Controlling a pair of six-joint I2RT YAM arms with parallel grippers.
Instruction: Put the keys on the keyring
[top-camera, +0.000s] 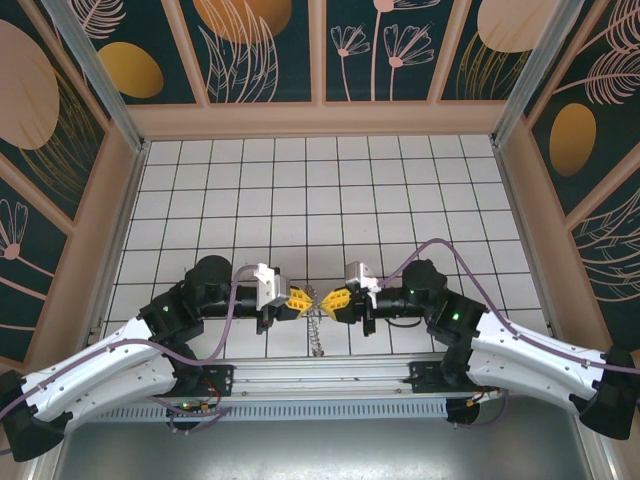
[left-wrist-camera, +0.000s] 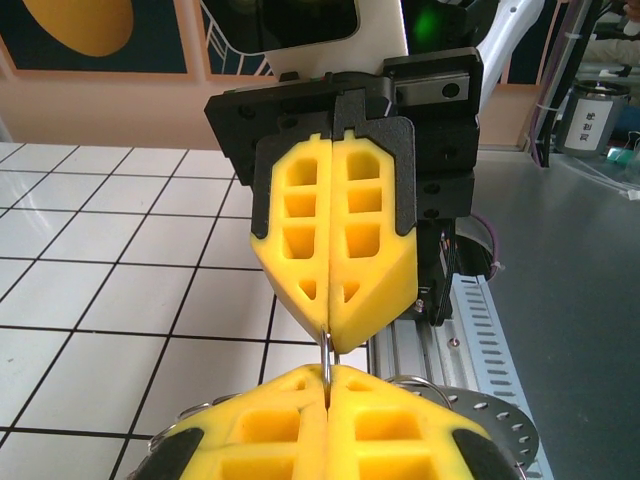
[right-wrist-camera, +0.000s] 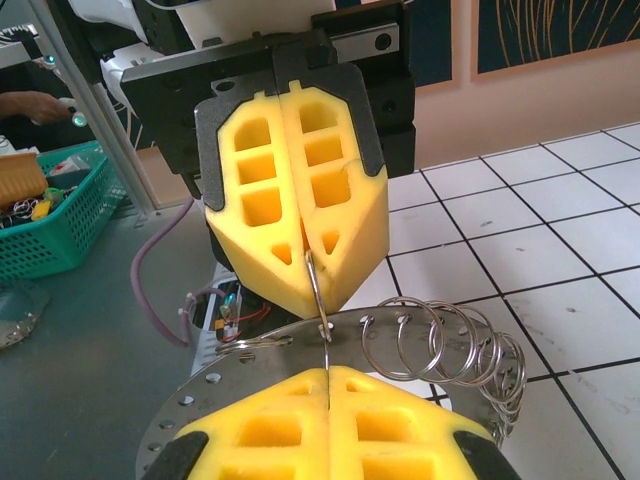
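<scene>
My left gripper (top-camera: 303, 300) and right gripper (top-camera: 335, 300) meet tip to tip above the near edge of the tiled floor, both shut. Between them hangs the keyring (top-camera: 318, 330), a grey perforated metal hoop (right-wrist-camera: 205, 388) with several wire loops (right-wrist-camera: 440, 340) along its rim. In the right wrist view my left gripper (right-wrist-camera: 312, 280) pinches a small loop hooked through a hole in the hoop, and my right gripper (right-wrist-camera: 329, 372) is shut on thin metal just below it. In the left wrist view the same thin loop (left-wrist-camera: 328, 350) runs from my left gripper (left-wrist-camera: 327, 372) up into my right gripper (left-wrist-camera: 334, 345). The keys are out of view.
An aluminium rail (top-camera: 320, 375) with the arm bases runs along the near side of the tiles. A green basket (right-wrist-camera: 60, 215) of small items sits off the table beyond the left arm. White tiled floor (top-camera: 320, 190) stretches to the back, boxed in by patterned walls.
</scene>
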